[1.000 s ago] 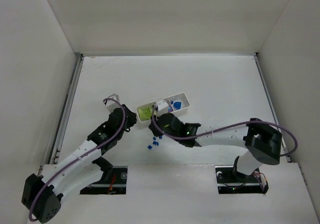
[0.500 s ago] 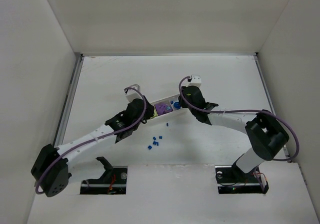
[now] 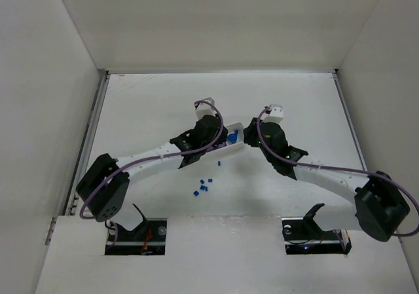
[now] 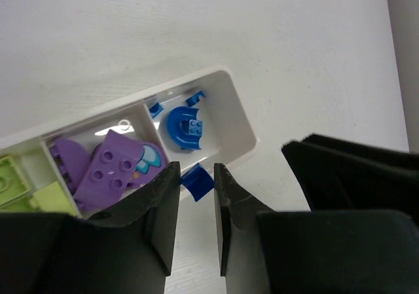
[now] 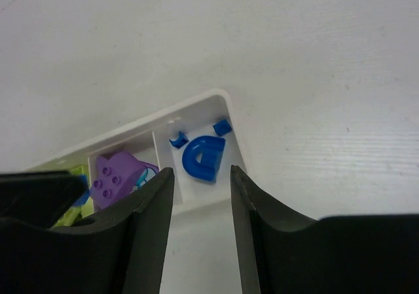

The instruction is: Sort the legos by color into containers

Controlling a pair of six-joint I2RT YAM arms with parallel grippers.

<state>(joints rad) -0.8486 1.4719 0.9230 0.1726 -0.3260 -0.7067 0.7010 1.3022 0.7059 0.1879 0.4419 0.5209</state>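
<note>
While our left gripper [image 4: 196,171] pinches a blue bit [image 4: 196,181] and our right gripper [image 5: 201,171] gapes empty, we see legos [image 4: 114,169] sorted in the tray [image 4: 242,137] on a white, white-walled table [image 3: 150,104].

Tray [image 4: 243,127] holds color-sorted legos [image 4: 118,166]; blue bits [image 3: 203,187] outside, one gripped.

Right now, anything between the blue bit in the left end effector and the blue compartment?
Nothing visible. The blue bit is right at the blue compartment, by its near wall, and the opening is uncovered. The right end effector hangs off that compartment's end.
</note>
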